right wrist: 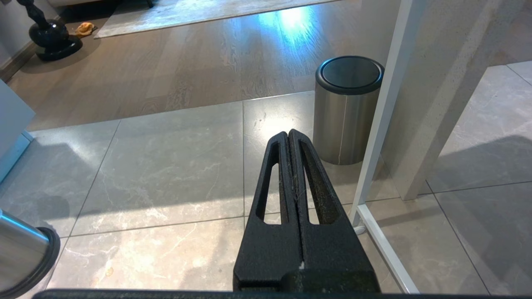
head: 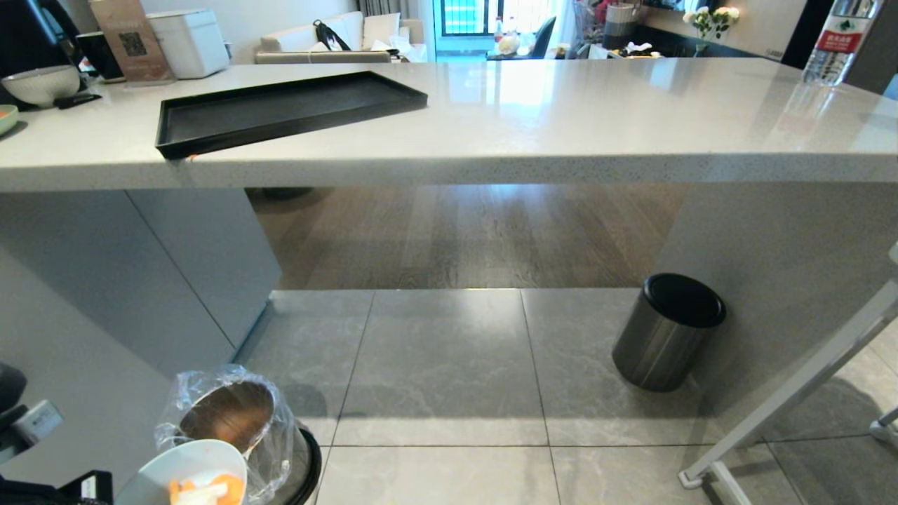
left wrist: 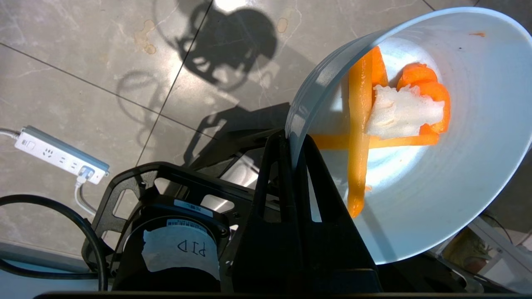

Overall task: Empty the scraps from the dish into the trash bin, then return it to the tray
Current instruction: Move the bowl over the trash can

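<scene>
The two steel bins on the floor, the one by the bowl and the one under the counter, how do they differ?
The trash bin by the dish is open-topped and lined with a crinkly clear bag; the larger bin has a black top and no visible liner. The trash bin's steel is shiny, the larger bin's is brushed. The trash bin sits at the robot's left, the larger bin to its right by the counter's leg. Both are steel cylinders standing on the grey tiles.

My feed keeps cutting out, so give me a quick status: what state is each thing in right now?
dish: tilted, rim clamped in the left gripper, beside the bin's mouth
scraps: in the dish, not yet dumped
trash bin: upright, open, bag-lined
tray: on the counter, nothing on it
right gripper: shut, holding nothing, over the floor tiles
larger steel bin: upright, black top on
</scene>
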